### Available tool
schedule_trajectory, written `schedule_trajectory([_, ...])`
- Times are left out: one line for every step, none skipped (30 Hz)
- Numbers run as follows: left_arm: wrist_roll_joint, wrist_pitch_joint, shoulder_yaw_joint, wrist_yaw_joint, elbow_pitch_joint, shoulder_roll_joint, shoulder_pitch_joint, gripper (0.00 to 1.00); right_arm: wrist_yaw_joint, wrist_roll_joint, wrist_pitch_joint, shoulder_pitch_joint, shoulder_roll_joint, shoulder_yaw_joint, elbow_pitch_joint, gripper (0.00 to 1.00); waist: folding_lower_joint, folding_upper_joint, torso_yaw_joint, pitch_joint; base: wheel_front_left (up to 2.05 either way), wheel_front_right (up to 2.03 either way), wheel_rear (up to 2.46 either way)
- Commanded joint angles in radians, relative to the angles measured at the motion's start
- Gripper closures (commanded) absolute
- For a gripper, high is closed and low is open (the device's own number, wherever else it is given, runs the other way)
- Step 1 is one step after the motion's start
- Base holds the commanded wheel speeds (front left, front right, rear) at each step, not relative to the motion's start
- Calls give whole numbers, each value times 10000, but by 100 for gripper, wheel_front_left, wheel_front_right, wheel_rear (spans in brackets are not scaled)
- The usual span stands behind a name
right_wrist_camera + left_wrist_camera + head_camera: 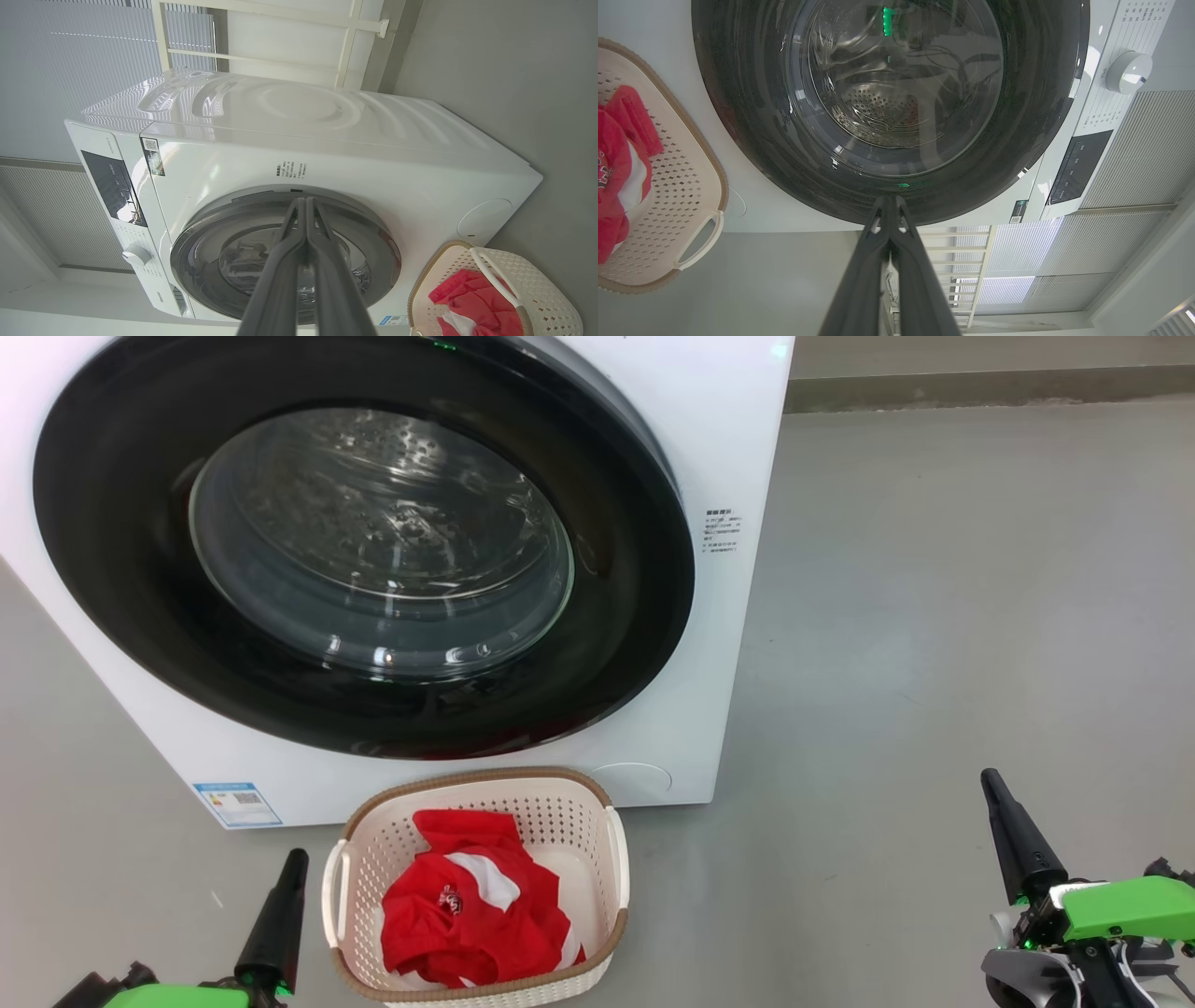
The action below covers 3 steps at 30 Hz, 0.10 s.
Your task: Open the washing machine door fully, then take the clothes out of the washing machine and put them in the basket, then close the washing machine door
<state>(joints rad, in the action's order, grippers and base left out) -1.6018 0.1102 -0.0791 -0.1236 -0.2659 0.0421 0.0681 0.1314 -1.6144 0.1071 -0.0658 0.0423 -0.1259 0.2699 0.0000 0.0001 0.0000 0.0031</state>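
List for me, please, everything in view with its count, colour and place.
washing machine: one, white, on grey floor.
washing machine door: one, glossy black around clear glass, shut.
basket: one, cream-white, brown rim, on floor before the machine.
clothes: one heap, red and white, in the basket.
label sticker: one, blue, machine's lower front corner.
dial: one, white, machine's control panel.
left gripper: one, dark, shut, left of the basket.
right gripper: one, dark, shut, right of the basket.
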Motion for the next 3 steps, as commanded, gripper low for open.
schedule_trajectory([-68,31,-348,-71,207,81,399,100,-7,49,52,-420,95,133,-252,100,0,-1,0,0,0,0,0])
schedule_trajectory([-68,31,-348,-71,207,81,399,100,-7,49,52,-420,95,132,-252,100,0,-1,0,0,0,0,0])
schedule_trajectory([-68,31,-348,-71,207,81,399,100,-7,50,52,-420,95,132,-252,100,0,-1,0,0,0,0,0])
